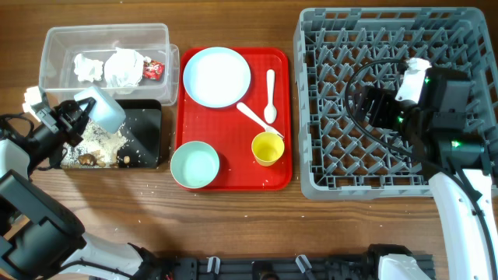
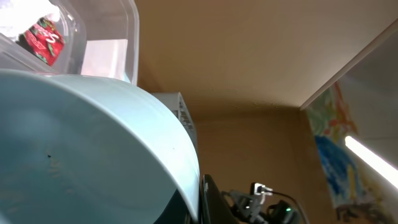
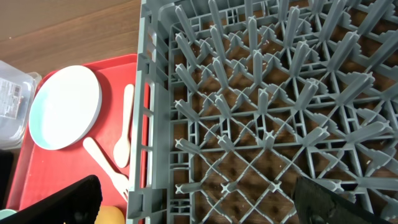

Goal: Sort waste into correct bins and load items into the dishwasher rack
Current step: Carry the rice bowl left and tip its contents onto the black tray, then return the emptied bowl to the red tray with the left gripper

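- the left pincer (image 1: 80, 110) is clenched on the rim of the small pale bowl (image 1: 103, 109), which hangs tilted over the left end of the black tray (image 1: 146, 123), above the food scraps (image 1: 95, 146) lying there.
- the left wrist view shows the bowl's pale inside at lower left, and a few small specks can be seen in that part.
- the dishwasher rack (image 1: 311, 167) lies well to the right of the bowl, at the far end of the counter (image 1: 233, 233). the red tray (image 1: 233, 134) lies between them.
- the left arm already has the bowl. the right pincer (image 3: 196, 183) hangs released and empty over the rack's pegs, so it is nearer the drop-off, though well apart from the bowl.
- the bowl is round, so no long axis matters. its rim would likely need to slot between pegs.
- room: the rack looks bare. the crossing passes over the plate (image 1: 217, 76), mint-green bowl (image 1: 194, 166) and yellow cup (image 1: 267, 148), so it probably calls for height.
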You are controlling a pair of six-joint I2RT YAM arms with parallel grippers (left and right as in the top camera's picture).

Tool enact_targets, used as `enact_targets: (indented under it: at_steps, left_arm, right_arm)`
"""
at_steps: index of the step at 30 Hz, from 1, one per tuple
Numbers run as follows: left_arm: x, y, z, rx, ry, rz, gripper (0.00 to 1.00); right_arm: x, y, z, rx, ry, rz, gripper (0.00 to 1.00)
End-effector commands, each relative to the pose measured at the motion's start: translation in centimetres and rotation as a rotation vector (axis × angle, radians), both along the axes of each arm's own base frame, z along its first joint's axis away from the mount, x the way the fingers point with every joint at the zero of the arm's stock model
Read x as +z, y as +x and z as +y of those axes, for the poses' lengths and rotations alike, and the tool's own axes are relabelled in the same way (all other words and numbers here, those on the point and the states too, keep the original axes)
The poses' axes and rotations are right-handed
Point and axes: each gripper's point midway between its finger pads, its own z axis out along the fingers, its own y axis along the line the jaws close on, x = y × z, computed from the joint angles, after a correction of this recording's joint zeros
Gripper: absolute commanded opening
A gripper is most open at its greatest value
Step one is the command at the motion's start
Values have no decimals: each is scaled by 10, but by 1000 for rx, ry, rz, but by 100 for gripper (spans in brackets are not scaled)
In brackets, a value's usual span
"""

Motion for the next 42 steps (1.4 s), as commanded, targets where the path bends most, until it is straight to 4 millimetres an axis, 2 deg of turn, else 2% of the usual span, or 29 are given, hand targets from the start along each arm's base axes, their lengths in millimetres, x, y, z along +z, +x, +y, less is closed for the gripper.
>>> enact_targets:
  at_steps: [1, 4, 6, 14, 17, 19, 25, 30, 32, 35, 39, 42]
  left_arm:
    - [5, -2, 1, -2, -88, 23, 4]
    - [2, 0, 2, 2, -71, 33, 4]
    - [-10, 1, 5, 23, -53, 111, 4]
    - [-18, 1, 5, 51, -183, 297, 4]
    - [-20, 2, 7, 58, -171, 301, 4]
    - [-30, 3, 11, 84, -122, 339, 4]
    - [-32, 0, 7, 83, -165, 386, 4]
    - [-8, -2, 1, 30, -274, 310, 4]
    - [-6, -1, 0, 26, -250, 290, 4]
    - [6, 1, -13, -7, -196, 243, 4]
    - [25, 10, -23, -24, 31, 83, 4]
    - [49, 6, -30, -84, -52, 8, 4]
  right_arm:
    - [7, 4, -1, -5, -4, -12, 100]
    - [6, 3, -1, -5, -5, -11, 100]
    - [6, 3, -1, -5, -4, -11, 100]
    - [5, 2, -1, -5, -4, -2, 100]
    - [5, 2, -1, -5, -4, -2, 100]
    - [5, 2, -1, -5, -4, -3, 100]
    - [4, 1, -1, -5, -4, 3, 100]
    - [4, 1, -1, -5, -4, 1, 100]
    - [4, 2, -1, -5, -4, 0, 100]
    - [4, 1, -1, -5, -4, 1, 100]
    - [4, 1, -1, -4, -5, 0, 100]
    - [4, 1, -1, -1, -9, 1, 100]
